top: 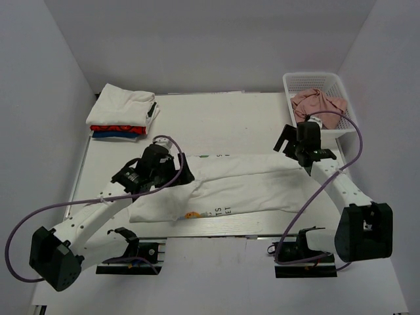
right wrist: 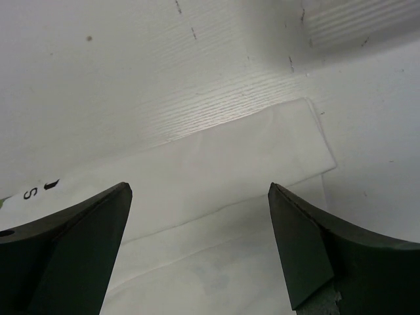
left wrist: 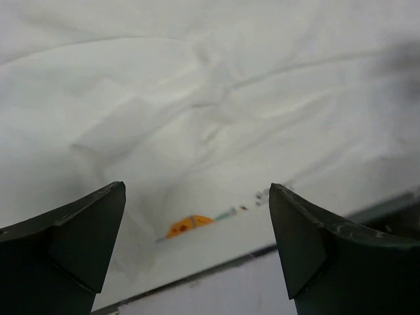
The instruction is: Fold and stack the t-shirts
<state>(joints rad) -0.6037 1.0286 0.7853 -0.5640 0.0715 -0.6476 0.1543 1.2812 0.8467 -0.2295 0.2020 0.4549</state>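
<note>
I see a large white t-shirt (top: 243,184) lying flat across the middle of the worktop (top: 230,121). It is folded lengthwise into a long band that runs left to right, with its right end a little farther back. The cloth is softly creased. Near its near edge, toward the left, sits a small orange print (left wrist: 187,225) with dark lettering (top: 221,210) beside it. At the far left corner stands a neat stack: a folded white shirt (top: 121,105) on top, a red one (top: 118,128) under it and a blue one (top: 113,136) at the bottom. A crumpled pink garment (top: 318,102) lies in the basket (top: 315,80) at far right; I cannot tell whether it is a shirt.
</note>
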